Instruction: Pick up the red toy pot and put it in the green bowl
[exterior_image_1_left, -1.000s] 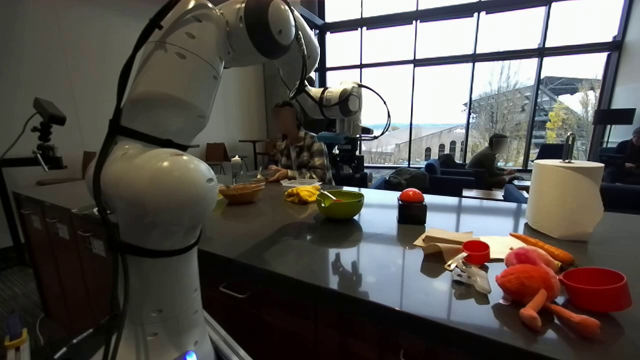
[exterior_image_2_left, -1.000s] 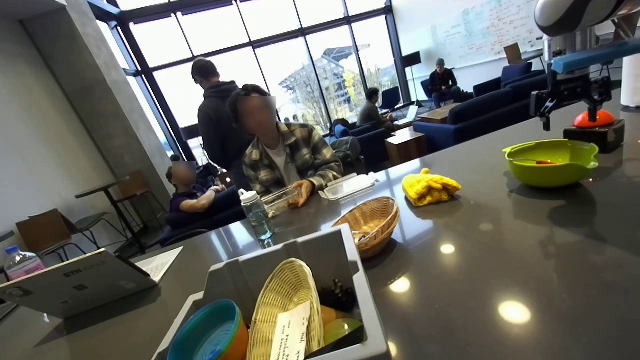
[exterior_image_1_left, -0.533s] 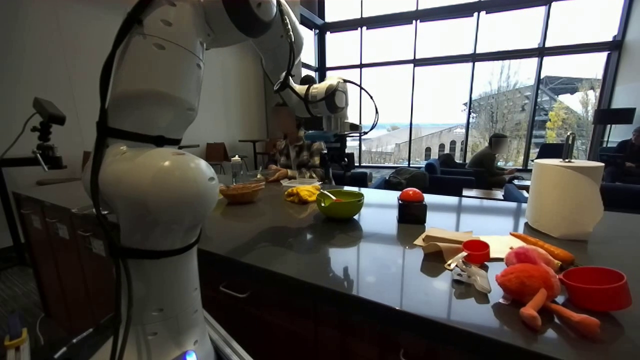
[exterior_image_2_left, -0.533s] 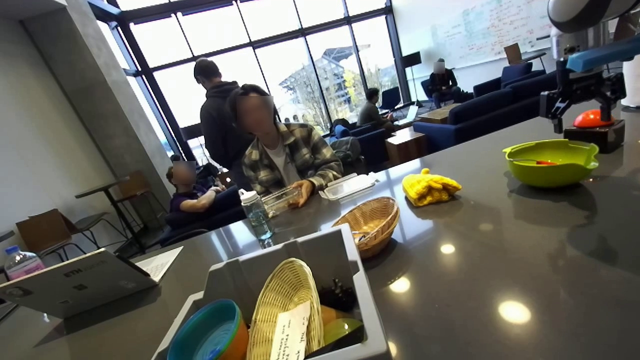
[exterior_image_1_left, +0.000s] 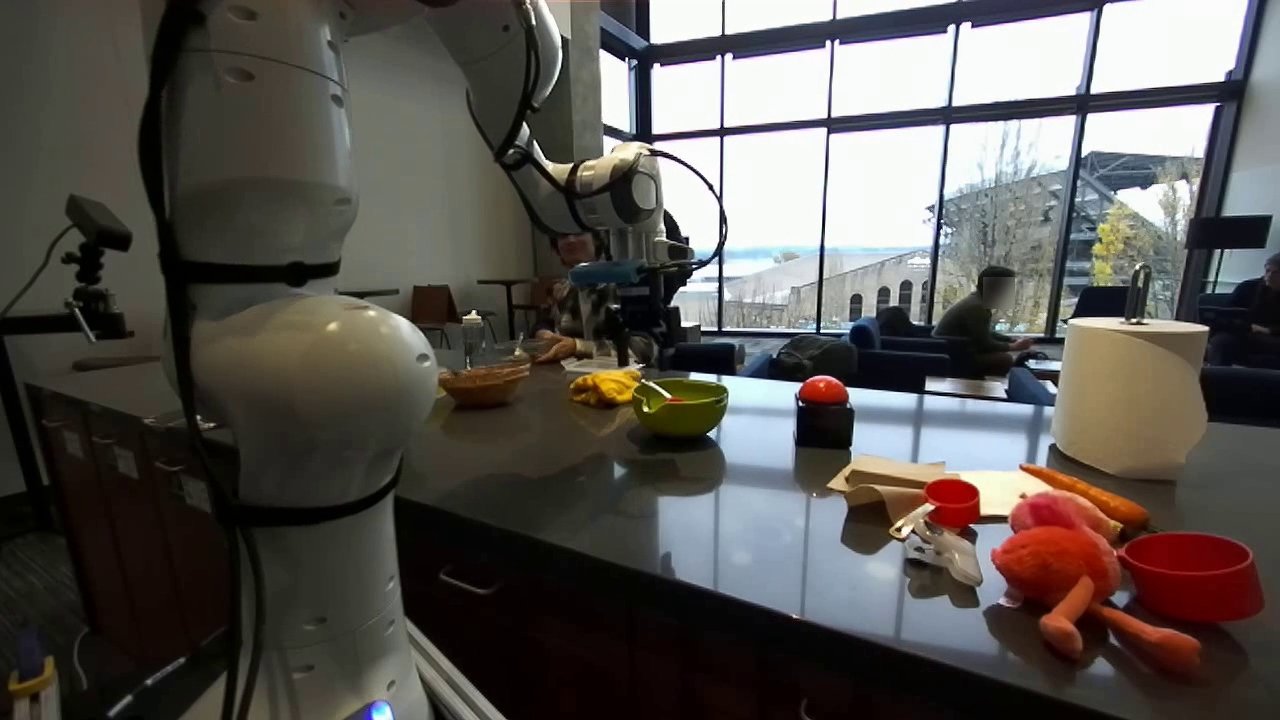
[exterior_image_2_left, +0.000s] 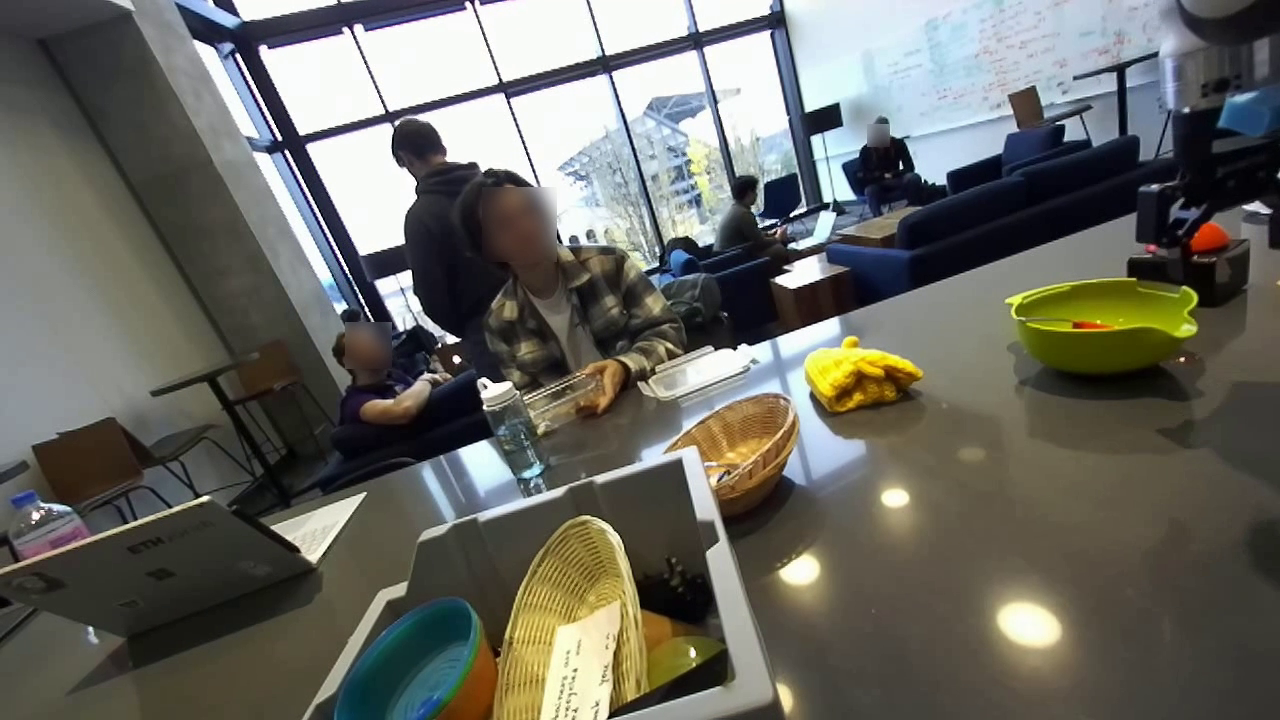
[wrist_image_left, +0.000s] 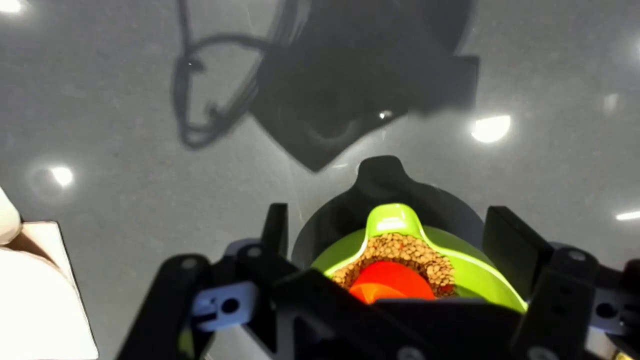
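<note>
Over the glossy surface (wrist_image_left: 150, 210) I hold my pincer (wrist_image_left: 390, 232) spread wide and empty, presumably for clearance around the green bowl (wrist_image_left: 472, 275), lower centre of the wrist view.

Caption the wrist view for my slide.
Open claw framing a lime-green bowl that holds brown lentil-like grains and a partly hidden red utensil.

Dark grey surface (exterior_image_1_left: 800, 530); lime-green bowl (exterior_image_2_left: 1100, 350) holding tan grains (wrist_image_left: 395, 246) and a red-orange utensil (wrist_image_left: 397, 276); yellow cloth (exterior_image_2_left: 860, 376); in an exterior view, a bright-red pot (exterior_image_1_left: 953, 504) and, by the near edge, an orange-and-pink plush toy (exterior_image_1_left: 1056, 562); at the far edge, a dark-and-cream plaid shirt (exterior_image_2_left: 612, 308).
</note>
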